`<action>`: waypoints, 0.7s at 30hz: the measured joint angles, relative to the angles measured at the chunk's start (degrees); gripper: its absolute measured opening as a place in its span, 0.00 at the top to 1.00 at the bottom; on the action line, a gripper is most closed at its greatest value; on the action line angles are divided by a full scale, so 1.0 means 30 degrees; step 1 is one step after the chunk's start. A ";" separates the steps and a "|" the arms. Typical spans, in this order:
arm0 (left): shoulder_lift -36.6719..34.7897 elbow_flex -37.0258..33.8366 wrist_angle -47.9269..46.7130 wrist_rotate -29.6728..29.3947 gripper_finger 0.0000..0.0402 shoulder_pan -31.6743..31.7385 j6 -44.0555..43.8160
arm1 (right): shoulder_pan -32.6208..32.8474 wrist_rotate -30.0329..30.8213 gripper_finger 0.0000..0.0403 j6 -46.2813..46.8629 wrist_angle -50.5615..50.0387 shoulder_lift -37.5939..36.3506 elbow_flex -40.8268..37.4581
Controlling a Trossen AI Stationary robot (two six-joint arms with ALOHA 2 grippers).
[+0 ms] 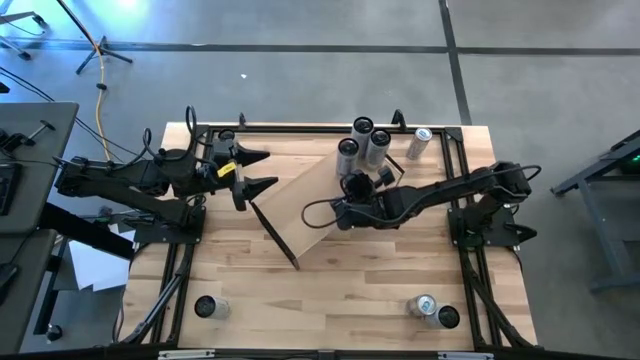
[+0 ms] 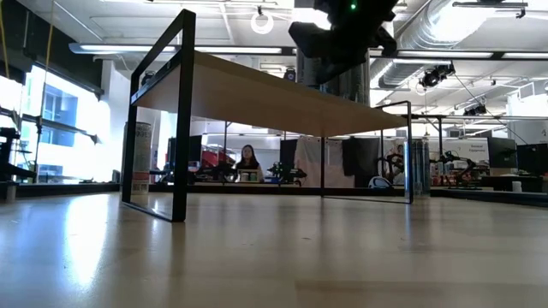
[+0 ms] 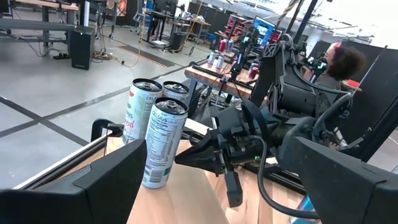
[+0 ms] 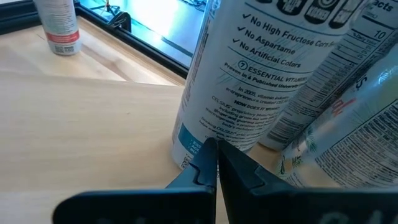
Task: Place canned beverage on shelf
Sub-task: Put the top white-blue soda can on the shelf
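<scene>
From above, the shelf (image 1: 315, 200) lies slantwise across the middle of the table, with three upright cans (image 1: 362, 142) clustered at its far end. The right gripper (image 1: 352, 186), fingers pressed together and empty, sits on the board just short of the nearest can (image 1: 347, 152). The left gripper (image 1: 262, 170) hovers spread and empty beside the shelf's left bracket, farther off.

At table height, the right arm hangs dark over the board.

From the left wrist, the cans (image 3: 163, 149) stand tall, axes vertical.

From the right wrist, the shut fingertips (image 4: 211, 152) nearly touch the nearest can (image 4: 236, 81); I judge the right arm better placed for it.
</scene>
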 joint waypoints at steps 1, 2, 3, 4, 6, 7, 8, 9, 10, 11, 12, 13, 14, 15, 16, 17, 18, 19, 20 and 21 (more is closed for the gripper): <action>0.0000 0.0000 0.0000 -0.0001 0.08 0.0000 0.0000 | -0.0064 0.0001 1.00 0.0000 0.0029 0.0000 0.0000; 0.0000 0.0000 0.0000 -0.0002 0.08 0.0000 0.0000 | -0.0083 0.0000 1.00 0.0000 0.0030 0.0000 0.0000; 0.0000 0.0000 0.0000 -0.0002 0.08 0.0000 0.0000 | -0.0144 -0.0007 1.00 0.0000 0.0035 0.0000 0.0000; 0.0000 0.0000 0.0000 -0.0002 0.08 0.0000 0.0007 | -0.0180 -0.0015 1.00 0.0000 0.0045 0.0000 0.0000; 0.0000 0.0000 0.0000 -0.0004 0.08 0.0000 0.0007 | -0.0234 -0.0015 1.00 -0.0007 0.0045 0.0000 0.0000; 0.0000 0.0000 0.0000 -0.0005 0.08 0.0000 0.0007 | -0.0281 -0.0023 1.00 -0.0007 0.0045 0.0000 0.0000; 0.0000 0.0000 0.0000 0.0000 0.08 0.0000 0.0007 | -0.0312 -0.0056 1.00 -0.0007 0.0045 0.0000 0.0000; 0.0000 0.0000 0.0000 -0.0007 0.08 0.0000 0.0007 | -0.0358 -0.0095 1.00 -0.0007 0.0045 0.0000 0.0000; 0.0000 0.0000 0.0000 -0.0004 0.08 0.0000 0.0007 | -0.0415 -0.0123 1.00 -0.0007 0.0045 0.0000 0.0000; 0.0000 0.0000 0.0000 -0.0001 0.08 0.0000 0.0007 | -0.0458 -0.0138 1.00 -0.0007 0.0045 0.0000 0.0000; 0.0000 0.0000 0.0000 -0.0005 0.08 0.0000 0.0007 | -0.0509 -0.0138 1.00 -0.0007 0.0045 0.0000 0.0000; 0.0000 0.0000 0.0000 -0.0012 0.08 0.0000 0.0007 | -0.0564 -0.0146 1.00 -0.0007 0.0045 0.0000 0.0000; 0.0000 0.0000 0.0000 -0.0022 0.08 0.0000 0.0007 | -0.0621 -0.0146 1.00 -0.0012 0.0045 0.0000 0.0000; 0.0000 0.0000 0.0000 -0.0029 0.08 0.0000 0.0004 | -0.0687 -0.0157 1.00 -0.0038 0.0045 0.0000 0.0000; 0.0000 0.0000 0.0000 -0.0029 0.08 0.0000 0.0007 | -0.0744 -0.0197 1.00 -0.0157 0.0049 0.0000 0.0000; 0.0000 0.0000 0.0000 -0.0032 0.08 0.0000 0.0000 | -0.0815 -0.0290 1.00 -0.0373 0.0077 0.0000 0.0000; 0.0000 0.0000 0.0000 -0.0036 0.08 0.0000 0.0000 | -0.0854 -0.0347 1.00 -0.0595 0.0132 0.0000 0.0000; 0.0000 0.0000 0.0000 -0.0036 0.08 0.0000 0.0003 | -0.0920 -0.0403 1.00 -0.0749 0.0219 -0.0002 0.0000; 0.0000 0.0000 0.0000 -0.0038 0.08 0.0000 0.0006 | -0.0948 -0.0447 1.00 -0.0852 0.0284 -0.0007 0.0000; 0.0000 0.0000 0.0000 -0.0044 0.08 0.0000 0.0000 | -0.0967 -0.0461 1.00 -0.0853 0.0361 -0.0007 0.0000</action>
